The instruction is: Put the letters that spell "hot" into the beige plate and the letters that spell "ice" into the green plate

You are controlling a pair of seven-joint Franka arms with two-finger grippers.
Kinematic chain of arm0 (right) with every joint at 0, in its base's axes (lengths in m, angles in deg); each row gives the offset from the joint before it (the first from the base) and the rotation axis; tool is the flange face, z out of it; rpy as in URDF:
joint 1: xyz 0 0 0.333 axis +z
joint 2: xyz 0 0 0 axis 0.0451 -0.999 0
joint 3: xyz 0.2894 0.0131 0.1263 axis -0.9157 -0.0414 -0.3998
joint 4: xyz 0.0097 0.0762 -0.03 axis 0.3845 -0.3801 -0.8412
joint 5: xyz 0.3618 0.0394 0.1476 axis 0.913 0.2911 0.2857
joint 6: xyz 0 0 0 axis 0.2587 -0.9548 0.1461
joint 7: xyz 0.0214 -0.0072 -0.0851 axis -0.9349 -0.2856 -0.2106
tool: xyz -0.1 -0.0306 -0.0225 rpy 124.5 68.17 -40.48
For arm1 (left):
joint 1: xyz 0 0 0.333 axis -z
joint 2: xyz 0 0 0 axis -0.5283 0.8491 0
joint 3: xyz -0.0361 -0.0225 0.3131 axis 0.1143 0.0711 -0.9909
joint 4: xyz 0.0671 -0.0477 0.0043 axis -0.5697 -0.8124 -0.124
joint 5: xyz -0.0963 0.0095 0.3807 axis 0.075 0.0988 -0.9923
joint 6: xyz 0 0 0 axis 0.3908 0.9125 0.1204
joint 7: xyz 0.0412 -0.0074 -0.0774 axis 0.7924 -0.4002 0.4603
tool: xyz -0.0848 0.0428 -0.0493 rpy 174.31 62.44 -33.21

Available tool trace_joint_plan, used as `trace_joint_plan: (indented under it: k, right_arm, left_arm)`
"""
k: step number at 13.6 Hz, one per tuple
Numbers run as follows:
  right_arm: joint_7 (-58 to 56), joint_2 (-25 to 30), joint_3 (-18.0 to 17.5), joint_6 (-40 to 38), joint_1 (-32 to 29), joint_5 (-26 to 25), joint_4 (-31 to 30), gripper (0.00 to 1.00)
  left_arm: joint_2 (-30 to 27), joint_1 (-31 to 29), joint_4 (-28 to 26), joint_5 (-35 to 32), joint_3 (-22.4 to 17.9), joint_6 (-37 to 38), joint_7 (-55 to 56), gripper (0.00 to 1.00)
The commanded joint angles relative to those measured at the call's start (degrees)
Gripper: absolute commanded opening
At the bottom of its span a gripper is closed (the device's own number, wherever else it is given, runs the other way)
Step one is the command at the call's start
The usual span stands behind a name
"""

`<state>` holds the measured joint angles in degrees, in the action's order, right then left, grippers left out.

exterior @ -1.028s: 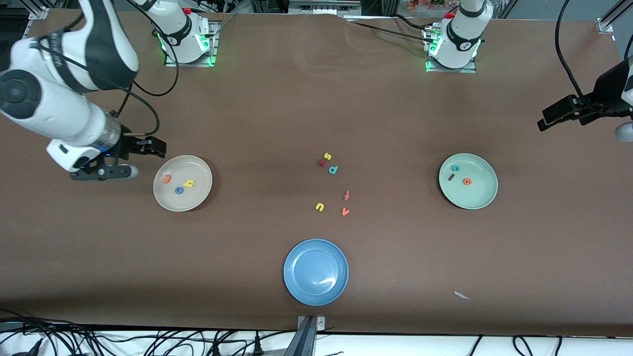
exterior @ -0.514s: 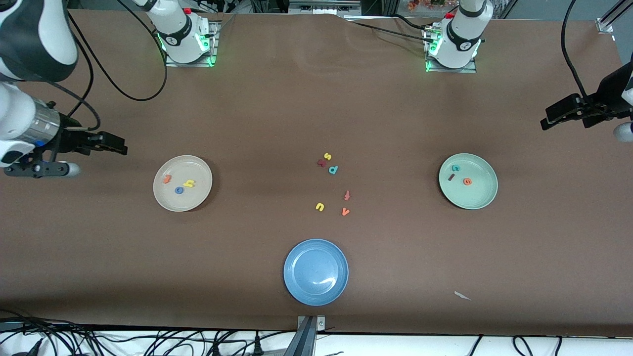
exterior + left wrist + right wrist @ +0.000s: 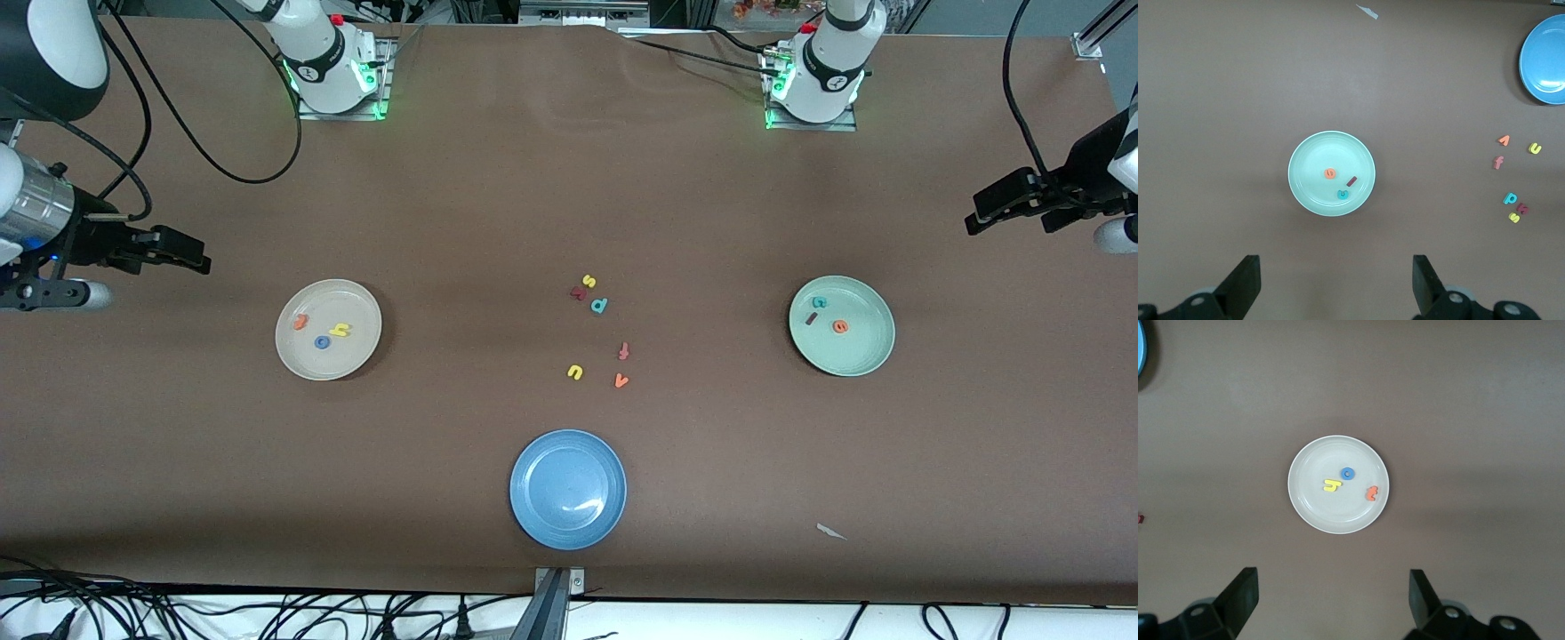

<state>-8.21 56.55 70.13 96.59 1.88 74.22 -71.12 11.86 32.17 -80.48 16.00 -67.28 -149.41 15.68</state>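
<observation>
beige plate (image 3: 1313, 510) below open right hand (image 3: 1331, 600)

Glossy blue plate (image 3: 533, 511) — matt table (image 3: 711, 462).

A brown tabletop (image 3: 569, 196) fills the view, evenly lit from above. Black cables (image 3: 267, 613) lie tangled along its near edge, on a white surface.

Blue plate (image 3: 1545, 60) (cut by the left wrist view's edge), dark red letter (image 3: 578, 292) unreadable
</observation>
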Motion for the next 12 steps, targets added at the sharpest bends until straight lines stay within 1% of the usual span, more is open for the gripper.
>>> trace_joint_plan:
  k: [1,2,4,6,10,12]
  right_arm:
    - [-0.41,0.04,1.21,-3.84,0.54,0.41,1.47,1.0]
    - [-0.4,0.57,1.39,-5.77,0.54,0.41,1.39,1.0]
    - [-0.49,2.32,2.44,-7.28,0.63,0.41,1.21,1.0]
    - [-0.41,3.38,2.45,-8.5,0.63,0.32,0.77,1.0]
    - [-0.32,7.59,2.18,-6.85,0.72,0.24,-4.93,1.0]
    - [-0.32,7.52,2.18,-6.31,0.72,0.06,-4.68,1.0]
  left_arm:
    - [0.88,-0.46,1.06,0.6,-0.36,-0.11,-4.73,1.0]
    - [0.97,-0.64,1.06,0.6,-0.54,-0.11,-5.79,1.0]
    - [0.88,-0.81,1.76,0.78,-0.72,-0.03,-5.89,1.0]
    - [0.88,-0.81,2.03,0.69,-0.63,-0.03,-5.71,1.0]
    - [0.97,-0.2,1.94,0.52,-0.36,-0.03,-5.36,1.0]
    - [0.89,-0.29,1.94,0.43,-0.36,0.06,-5.36,1.0]
